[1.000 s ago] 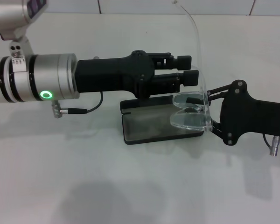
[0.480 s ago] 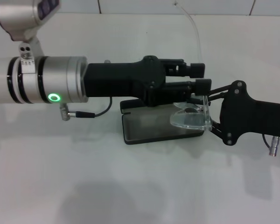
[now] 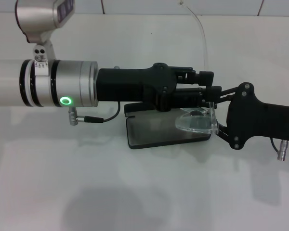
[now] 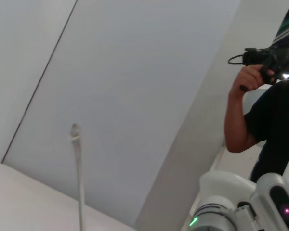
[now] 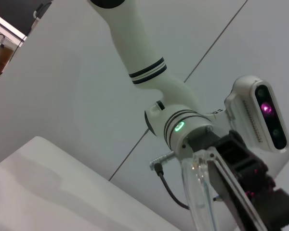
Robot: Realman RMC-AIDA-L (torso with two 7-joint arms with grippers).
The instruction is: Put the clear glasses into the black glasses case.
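Note:
The black glasses case (image 3: 149,132) lies open on the white table, grey lining up. Over its right end hang the clear glasses (image 3: 195,124), with my right gripper (image 3: 216,114) shut on their right end. One thin clear arm (image 3: 204,43) of the glasses sticks up and away; its tip also shows in the left wrist view (image 4: 77,159). My left gripper (image 3: 207,83) reaches in from the left above the case. It is open by a narrow gap, with its fingertips (image 3: 211,91) right at the base of that raised arm. The right wrist view shows the clear lens (image 5: 197,192) close up.
The left arm's silver wrist (image 3: 62,89) and its cable (image 3: 94,119) hang over the table left of the case. A person (image 4: 265,115) holding a camera stands in the background of the left wrist view. A plug (image 3: 282,149) dangles under the right arm.
My left gripper has moved right and slightly nearer, from beside the case's far edge up to the raised arm of the glasses. The glasses, case and right gripper have stayed put.

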